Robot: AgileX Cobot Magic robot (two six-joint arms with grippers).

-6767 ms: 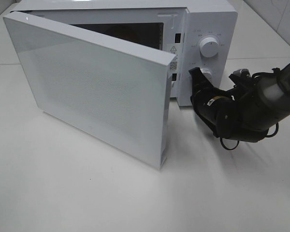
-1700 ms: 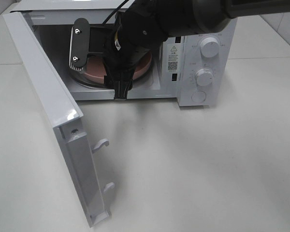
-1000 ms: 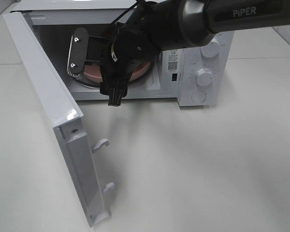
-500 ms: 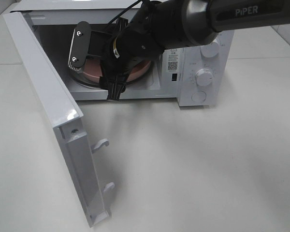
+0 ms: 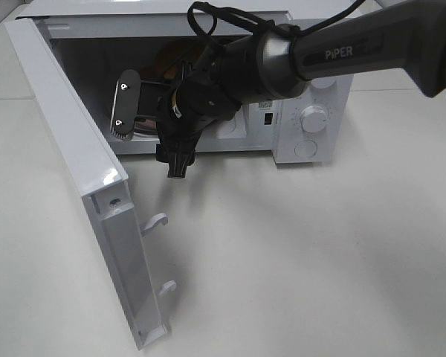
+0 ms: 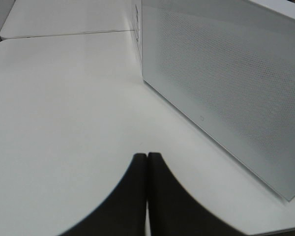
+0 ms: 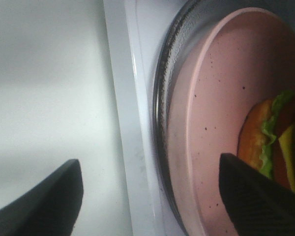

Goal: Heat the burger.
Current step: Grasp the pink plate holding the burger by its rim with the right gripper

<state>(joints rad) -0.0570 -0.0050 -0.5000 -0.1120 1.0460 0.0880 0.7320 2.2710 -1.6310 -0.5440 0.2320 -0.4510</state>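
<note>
The burger (image 7: 263,141), with a brown bun, green lettuce and yellow cheese, lies on a pink speckled plate (image 7: 211,113) on the glass turntable (image 7: 162,93) inside the open microwave (image 5: 301,145). The exterior high view shows the bun's top (image 5: 172,62) behind my right arm. My right gripper (image 5: 149,132) hangs open at the oven's mouth, just in front of the plate, with nothing between its fingers (image 7: 54,201). Out on the bare table beside the door's outer face, my left gripper (image 6: 147,194) is shut and empty.
The microwave door (image 5: 67,141) stands swung wide to the left, its latch hooks (image 5: 154,221) pointing into the table's middle. A control knob (image 5: 312,117) sits on the right panel. My right arm (image 5: 342,52) crosses in front of the oven's top right.
My right gripper has drawn back and lower, from over the plate to the oven's front sill, staying open. The burger's bun now shows behind it. The door has not moved.
</note>
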